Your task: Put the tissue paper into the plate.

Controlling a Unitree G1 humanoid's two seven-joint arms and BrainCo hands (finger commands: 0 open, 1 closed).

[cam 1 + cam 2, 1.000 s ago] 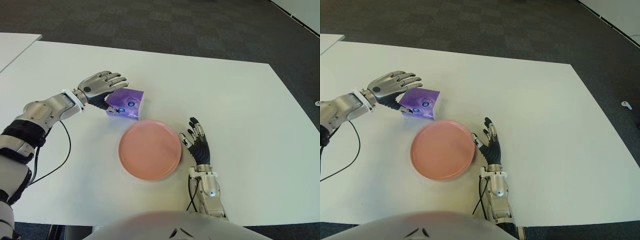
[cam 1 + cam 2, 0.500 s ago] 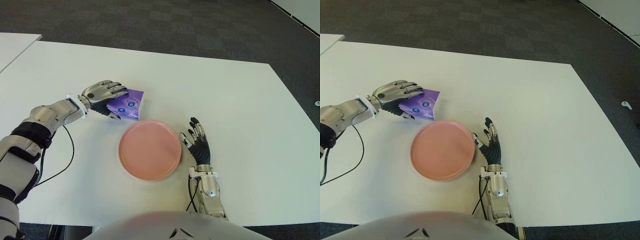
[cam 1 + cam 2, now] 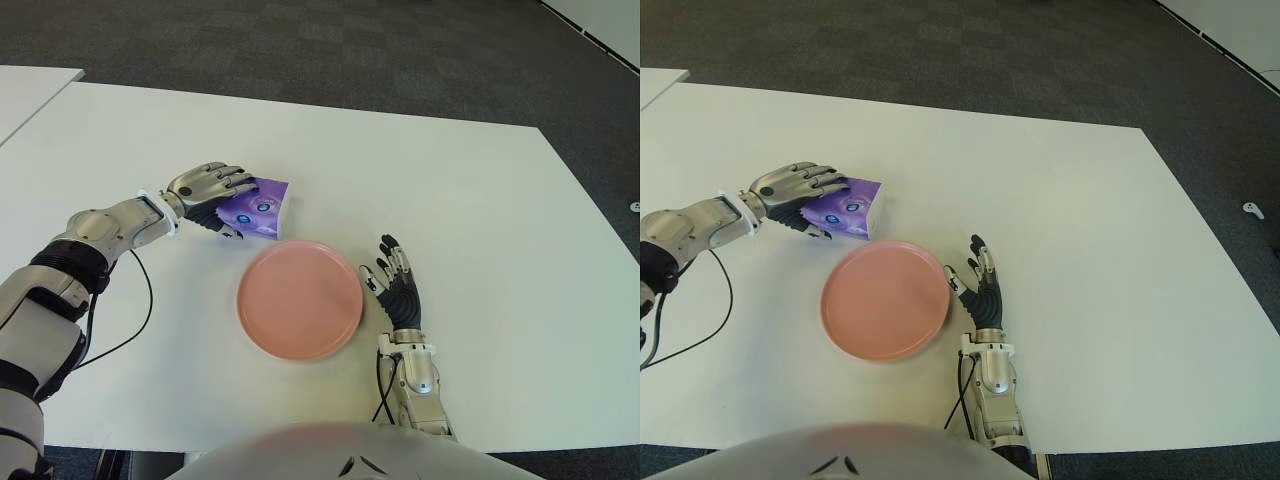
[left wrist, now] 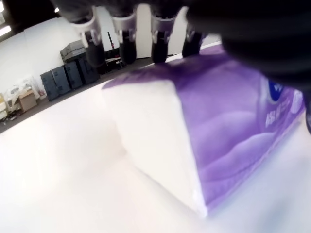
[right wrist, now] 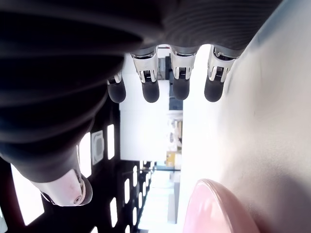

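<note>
The tissue paper is a purple and white soft pack lying on the white table just beyond the pink plate, toward its left. My left hand covers the pack's left end, fingers open over its top and thumb against its near side. Close up in the left wrist view, the pack fills the space under those fingers. My right hand shows just right of the plate, fingers spread and holding nothing.
The white table stretches wide to the right and behind the plate. A black cable loops from my left arm across the table's left part. Another white table corner shows at the far left. Dark carpet lies beyond.
My left hand dropped from hovering above the pack onto its left end with its fingers still open. The pack barely shifted. The right hand stayed still.
</note>
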